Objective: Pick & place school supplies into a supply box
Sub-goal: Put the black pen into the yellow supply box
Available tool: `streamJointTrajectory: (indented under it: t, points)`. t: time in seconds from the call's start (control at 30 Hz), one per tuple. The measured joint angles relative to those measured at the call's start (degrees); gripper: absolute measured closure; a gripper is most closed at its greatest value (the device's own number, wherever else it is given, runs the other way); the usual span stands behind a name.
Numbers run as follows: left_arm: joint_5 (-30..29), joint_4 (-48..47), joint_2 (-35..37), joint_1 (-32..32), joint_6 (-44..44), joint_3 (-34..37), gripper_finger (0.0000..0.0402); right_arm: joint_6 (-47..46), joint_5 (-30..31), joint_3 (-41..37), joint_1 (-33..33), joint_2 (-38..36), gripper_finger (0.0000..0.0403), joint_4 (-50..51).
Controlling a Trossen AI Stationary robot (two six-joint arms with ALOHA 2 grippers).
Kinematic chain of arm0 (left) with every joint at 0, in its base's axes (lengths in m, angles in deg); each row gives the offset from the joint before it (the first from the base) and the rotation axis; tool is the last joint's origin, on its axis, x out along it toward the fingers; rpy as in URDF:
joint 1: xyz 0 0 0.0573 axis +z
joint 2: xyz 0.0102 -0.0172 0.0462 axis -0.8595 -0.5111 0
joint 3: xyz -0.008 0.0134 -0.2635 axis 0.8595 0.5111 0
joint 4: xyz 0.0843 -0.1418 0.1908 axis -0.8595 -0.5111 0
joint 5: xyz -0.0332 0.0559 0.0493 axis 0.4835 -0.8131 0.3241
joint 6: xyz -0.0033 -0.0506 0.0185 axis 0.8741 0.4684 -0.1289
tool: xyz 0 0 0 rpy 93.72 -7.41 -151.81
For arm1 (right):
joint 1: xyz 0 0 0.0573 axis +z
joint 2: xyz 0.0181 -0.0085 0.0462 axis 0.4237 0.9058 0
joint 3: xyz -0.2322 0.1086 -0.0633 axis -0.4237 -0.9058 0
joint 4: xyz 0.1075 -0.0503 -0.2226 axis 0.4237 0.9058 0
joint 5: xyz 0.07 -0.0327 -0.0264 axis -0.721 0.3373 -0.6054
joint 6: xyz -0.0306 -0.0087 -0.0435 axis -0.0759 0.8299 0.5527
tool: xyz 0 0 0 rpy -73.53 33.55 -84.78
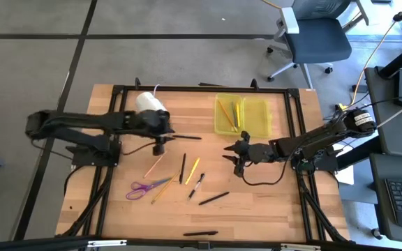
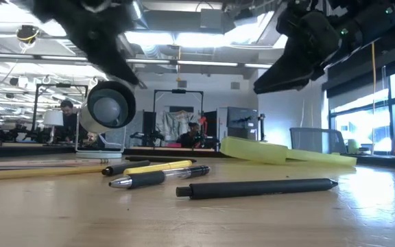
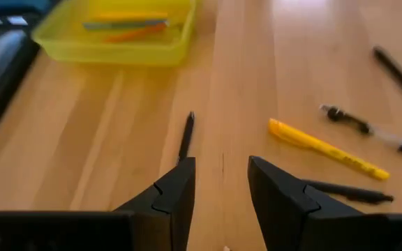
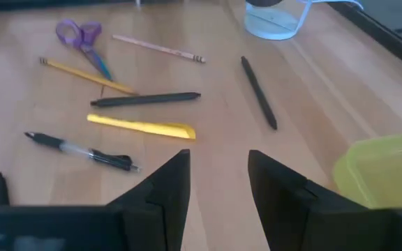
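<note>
The yellow-green supply box [image 1: 253, 115] lies open on the far middle of the table, with a few pencils [image 1: 229, 115] in its left half. My left gripper [image 1: 162, 137] is open and hovers just left of a black pen [image 1: 187, 137] [image 3: 185, 132]. That pen lies flat ahead of the left gripper's fingers, toward the box [image 3: 117, 31]. My right gripper [image 1: 230, 160] is open above bare wood and faces left toward the loose supplies. These are a yellow pen [image 1: 192, 170] [image 4: 142, 127], black pens [image 1: 182, 167] [image 1: 213, 199], a clear pen [image 1: 197, 187], pencils [image 1: 162, 189] and purple scissors [image 1: 144, 188] [image 4: 82, 35].
A white cylinder with a cable [image 1: 151, 103] stands at the far left, close beside my left arm. One more black pen [image 1: 201, 233] lies at the near edge. A black frame [image 1: 187, 88] borders the table. Bare wood lies between the grippers and right of the supplies.
</note>
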Motion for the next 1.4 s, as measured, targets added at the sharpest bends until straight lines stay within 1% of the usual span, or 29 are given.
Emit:
streamJointTrajectory:
  t: [0.07,0.2,0.33,0.5,0.8,1.0,1.23,1.4]
  points:
    - [0.0,-1.0,-5.4,-0.1,-1.3,-3.4,0.0274,-0.3,0.0,-0.4,0.0,0.0,0.0253,0.2]
    - [0.0,-2.2,-14.1,-0.1,-3.7,-9.0,0.0274,-0.4,0.0,-1.0,0.0,0.0,0.0253,0.1]
    - [0.0,-5.1,-20.4,-0.1,-6.0,-13.1,0.0274,-0.6,0.0,-1.4,0.0,0.0,0.0253,0.3]
    - [-0.1,-6.5,-26.5,0.8,-6.7,-16.1,0.0274,-1.5,0.0,-1.4,0.0,0.3,0.0253,0.6]
    - [-0.3,-4.9,-34.8,4.9,-8.0,-16.7,0.0274,-1.7,0.0,-1.4,0.0,0.3,0.0253,0.9]
    - [-0.3,-4.0,-39.0,6.8,-8.0,-16.7,0.0274,-1.7,-0.4,-1.4,0.0,0.3,0.0253,1.0]
    - [0.3,-3.5,-41.6,7.6,-8.2,-17.0,0.0274,-1.7,-0.4,-1.4,0.0,0.3,0.0253,1.5]
    - [0.4,-3.8,-41.8,7.6,-8.5,-17.0,0.0281,-1.7,-0.4,-1.4,0.0,0.3,0.0253,1.5]
